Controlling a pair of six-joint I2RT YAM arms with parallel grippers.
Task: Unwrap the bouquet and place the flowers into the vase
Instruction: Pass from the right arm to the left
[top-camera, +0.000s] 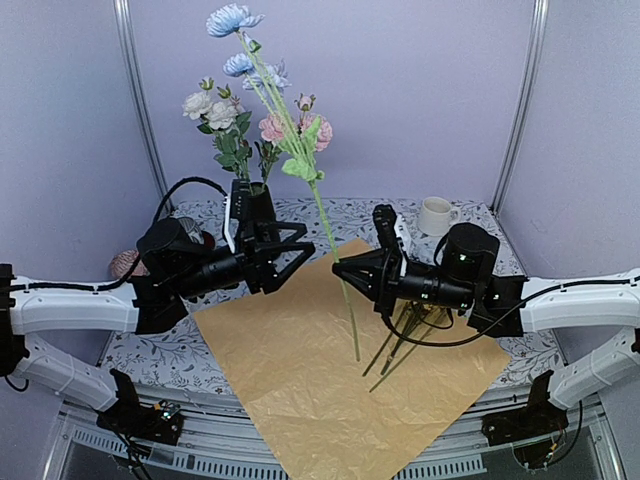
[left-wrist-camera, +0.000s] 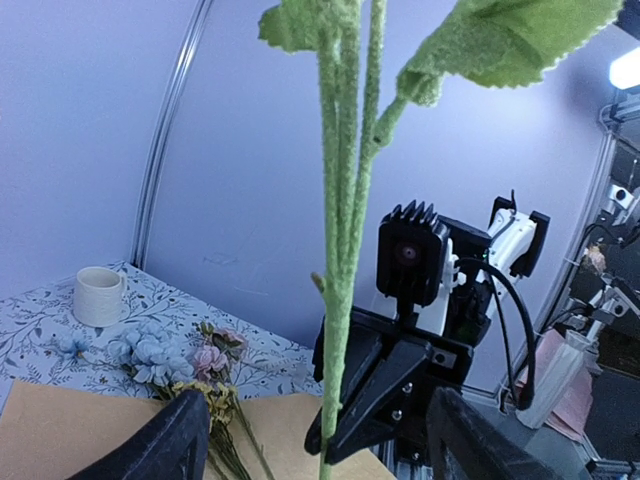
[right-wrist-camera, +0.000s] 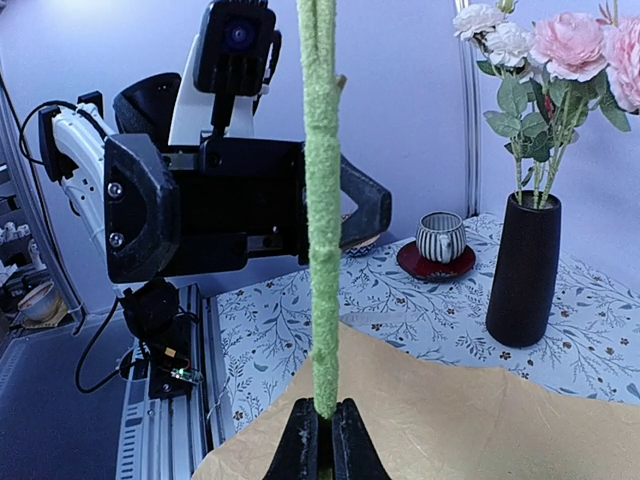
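**Ana:** Where was the long green stalk with pale blue fabric blooms (top-camera: 322, 205)?

**Ben:** It stood nearly upright over the flat sheet of crinkly tan kraft paper (top-camera: 300, 385). Its heads leaned back above the tall matte black vase (top-camera: 254, 212). The right gripper (top-camera: 347, 273) had its fingers pressed together on the bare lower part of the stalk. I couldn't tell whether the foot touched the paper.

**Ana:** And the left gripper (top-camera: 300, 262)?

**Ben:** It was spread wide and held nothing. In its wrist view the stalk ran up between its two fingers, though contact wasn't clear.

**Ana:** So it looked like a handover.

**Ben:** That was my reading. To do it well, the left needed to close squarely on the stalk above the right's pinch, below the leaves. The right should have let go only after that. The fuzzy stem looked bendy, so a grip nearer the middle would have steadied the top-heavy blooms.

**Ana:** And then the vase?

**Ben:** It held white and pink roses (top-camera: 222, 110), so the mouth was crowded. The foot needed lifting clear of the rim and lowering straight down. The loose flowers (top-camera: 405, 340) lay on the paper under the right arm.
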